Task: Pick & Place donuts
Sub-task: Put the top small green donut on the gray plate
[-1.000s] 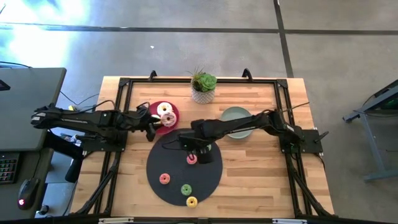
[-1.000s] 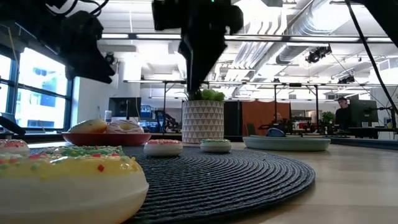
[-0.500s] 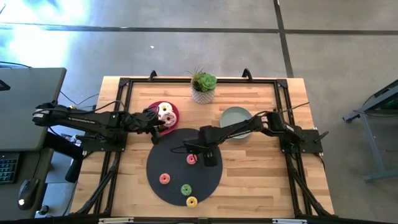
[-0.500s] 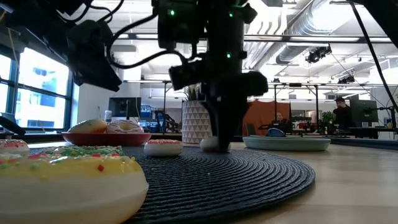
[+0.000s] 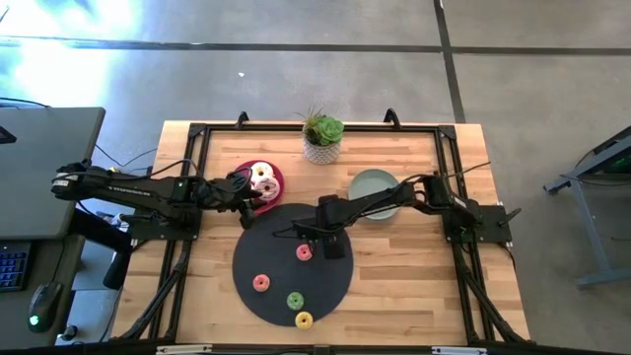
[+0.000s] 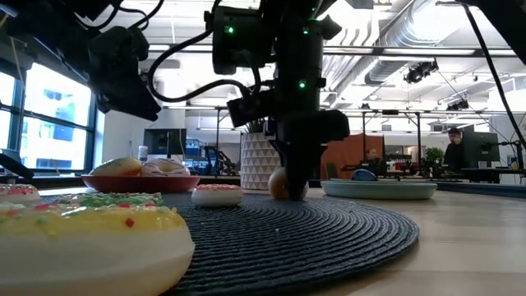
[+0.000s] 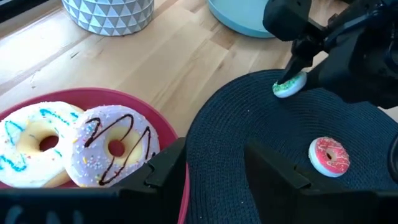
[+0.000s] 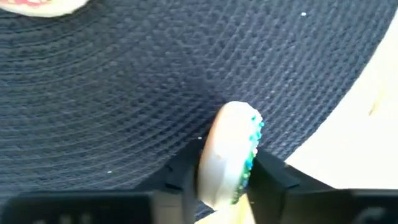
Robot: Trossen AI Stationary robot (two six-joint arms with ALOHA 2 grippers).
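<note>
The right gripper [image 5: 328, 240], toward three o'clock on the black mat [image 5: 266, 258], is clamped on a green-frosted mini donut [image 8: 230, 155], tipped on edge and apparently clear to lift, while the left gripper [image 5: 246, 195], fingers apart, waits over the red plate [image 5: 278, 177] at eleven o'clock.

Mat [image 5: 266, 258] centre; plates [image 5: 268, 193] behind; plant [image 5: 322, 138] behind plates.

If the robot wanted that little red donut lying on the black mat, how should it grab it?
From straight above. The red mini donut lies flat on the black mat, so a gripper would probably do best pinching across its outer rim, fingers on opposite sides. The right gripper holds the green-sprinkled mini donut differently, tipped on edge, by its flat faces.
</note>
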